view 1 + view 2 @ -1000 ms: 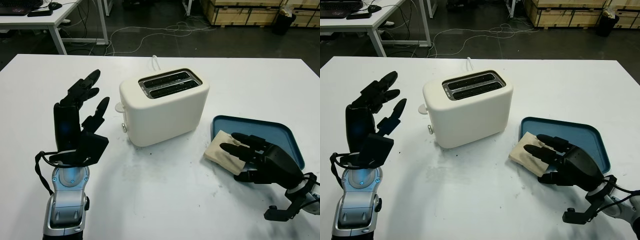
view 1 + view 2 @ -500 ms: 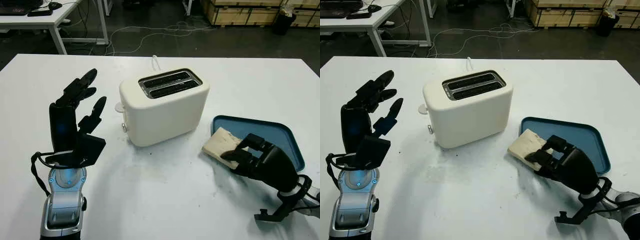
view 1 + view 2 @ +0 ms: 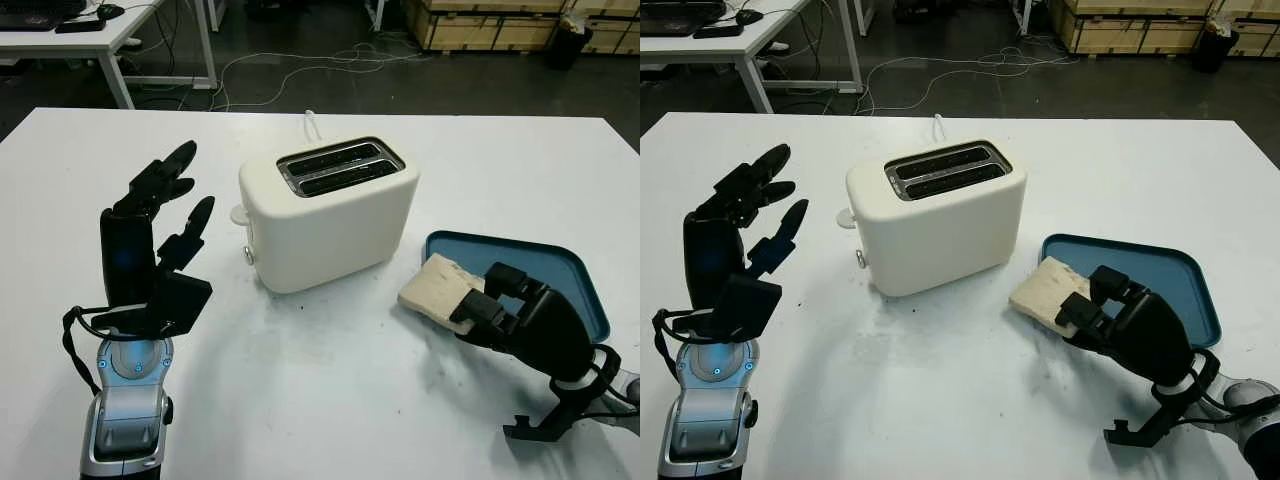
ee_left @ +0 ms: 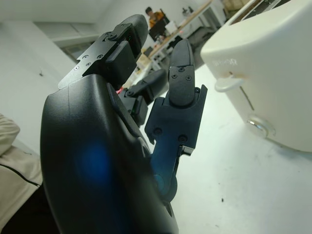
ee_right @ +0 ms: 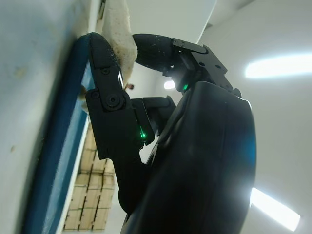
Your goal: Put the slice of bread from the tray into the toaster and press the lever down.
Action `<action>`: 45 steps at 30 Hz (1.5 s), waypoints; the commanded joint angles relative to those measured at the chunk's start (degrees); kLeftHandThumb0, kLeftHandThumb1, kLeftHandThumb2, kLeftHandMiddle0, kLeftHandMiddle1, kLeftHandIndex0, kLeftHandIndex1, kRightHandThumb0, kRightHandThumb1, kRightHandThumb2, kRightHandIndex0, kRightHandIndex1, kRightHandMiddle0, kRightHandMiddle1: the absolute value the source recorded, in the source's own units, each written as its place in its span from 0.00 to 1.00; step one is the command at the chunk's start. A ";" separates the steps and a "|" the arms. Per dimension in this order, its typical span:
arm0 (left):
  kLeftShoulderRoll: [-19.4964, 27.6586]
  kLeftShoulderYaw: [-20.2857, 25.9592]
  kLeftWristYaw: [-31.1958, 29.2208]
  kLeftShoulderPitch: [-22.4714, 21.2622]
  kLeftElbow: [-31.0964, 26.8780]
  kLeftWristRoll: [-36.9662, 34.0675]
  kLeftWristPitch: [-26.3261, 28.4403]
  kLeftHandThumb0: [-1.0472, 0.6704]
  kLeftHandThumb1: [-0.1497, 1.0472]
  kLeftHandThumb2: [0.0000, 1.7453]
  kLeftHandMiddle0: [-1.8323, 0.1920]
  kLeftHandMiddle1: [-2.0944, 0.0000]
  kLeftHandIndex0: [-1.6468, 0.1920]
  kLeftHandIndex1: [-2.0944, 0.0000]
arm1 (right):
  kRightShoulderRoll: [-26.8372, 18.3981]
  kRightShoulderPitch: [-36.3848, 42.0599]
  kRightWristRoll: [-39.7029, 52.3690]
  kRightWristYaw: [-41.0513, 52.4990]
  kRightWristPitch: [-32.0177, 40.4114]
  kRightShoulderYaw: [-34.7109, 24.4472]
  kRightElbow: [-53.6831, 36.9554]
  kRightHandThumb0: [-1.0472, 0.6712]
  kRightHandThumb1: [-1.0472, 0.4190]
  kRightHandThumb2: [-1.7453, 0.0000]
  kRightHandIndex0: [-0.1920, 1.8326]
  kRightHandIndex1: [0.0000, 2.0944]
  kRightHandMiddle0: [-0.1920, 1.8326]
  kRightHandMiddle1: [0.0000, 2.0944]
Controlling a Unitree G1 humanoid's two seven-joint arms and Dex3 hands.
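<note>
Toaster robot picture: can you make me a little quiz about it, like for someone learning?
1. True or false: the bread is already in the toaster.
2. Which hand grips the bread? A) left hand B) right hand
3. Fill in: the tray is colored ____.

Key: 1 false, it hangs over the tray's edge. 2 B; the left hand is open, raised beside the toaster. 3 blue.
</note>
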 commanded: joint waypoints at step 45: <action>-0.28 -0.21 -0.05 -0.28 -0.30 -0.17 -0.86 0.38 0.89 0.13 0.71 0.59 0.53 1.00 | 4.85 -22.91 73.77 85.58 -2.03 -30.74 -14.80 0.50 0.10 1.00 0.44 0.83 0.44 0.71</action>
